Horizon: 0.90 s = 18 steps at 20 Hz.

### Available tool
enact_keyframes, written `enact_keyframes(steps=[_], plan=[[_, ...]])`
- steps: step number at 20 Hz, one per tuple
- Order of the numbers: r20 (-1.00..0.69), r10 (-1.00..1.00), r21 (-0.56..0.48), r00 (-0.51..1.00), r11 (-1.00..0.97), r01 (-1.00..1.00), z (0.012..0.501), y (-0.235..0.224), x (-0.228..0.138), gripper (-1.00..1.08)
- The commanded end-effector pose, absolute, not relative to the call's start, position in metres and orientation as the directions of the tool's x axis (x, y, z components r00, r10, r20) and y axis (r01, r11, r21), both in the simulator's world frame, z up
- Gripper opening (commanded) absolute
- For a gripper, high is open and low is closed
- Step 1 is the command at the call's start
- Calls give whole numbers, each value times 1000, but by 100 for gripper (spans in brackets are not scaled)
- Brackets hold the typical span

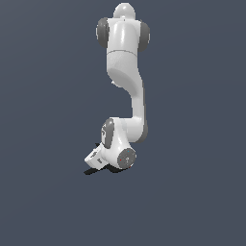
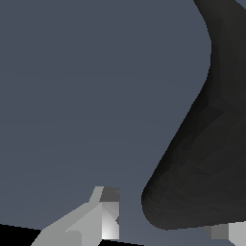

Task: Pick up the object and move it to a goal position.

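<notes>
The object (image 2: 202, 144), a black clamp, fills one side of the wrist view. Its rounded end sits down between my two fingers. My gripper (image 2: 166, 214) is open around it. One grey fingertip (image 2: 109, 197) stands a small gap away from the rounded end. The other fingertip (image 2: 222, 231) shows only at the picture's edge, right by the object. In the exterior view my gripper (image 1: 94, 162) is low over the floor. The hand hides most of the object there, and a few black parts show below it and a bit above it.
The white arm (image 1: 126, 77) stands upright behind the hand and bends down to it. A plain dark grey floor (image 1: 43, 192) surrounds the arm on all sides.
</notes>
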<state>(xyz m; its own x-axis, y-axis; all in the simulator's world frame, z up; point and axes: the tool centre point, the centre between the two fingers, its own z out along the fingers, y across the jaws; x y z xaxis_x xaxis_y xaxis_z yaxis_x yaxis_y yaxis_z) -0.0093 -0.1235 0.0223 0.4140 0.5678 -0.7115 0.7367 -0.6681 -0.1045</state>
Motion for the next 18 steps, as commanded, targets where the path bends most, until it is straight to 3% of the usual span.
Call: enact_keyframes(steps=[1, 4, 5, 18], plan=[[-712, 568, -104, 414, -667, 737, 21, -125, -10, 28], [-712, 568, -104, 414, -667, 737, 21, -124, -9, 28], [-712, 568, -104, 414, -667, 737, 21, -124, -9, -100], [-712, 567, -103, 414, -668, 737, 22, -124, -10, -100]])
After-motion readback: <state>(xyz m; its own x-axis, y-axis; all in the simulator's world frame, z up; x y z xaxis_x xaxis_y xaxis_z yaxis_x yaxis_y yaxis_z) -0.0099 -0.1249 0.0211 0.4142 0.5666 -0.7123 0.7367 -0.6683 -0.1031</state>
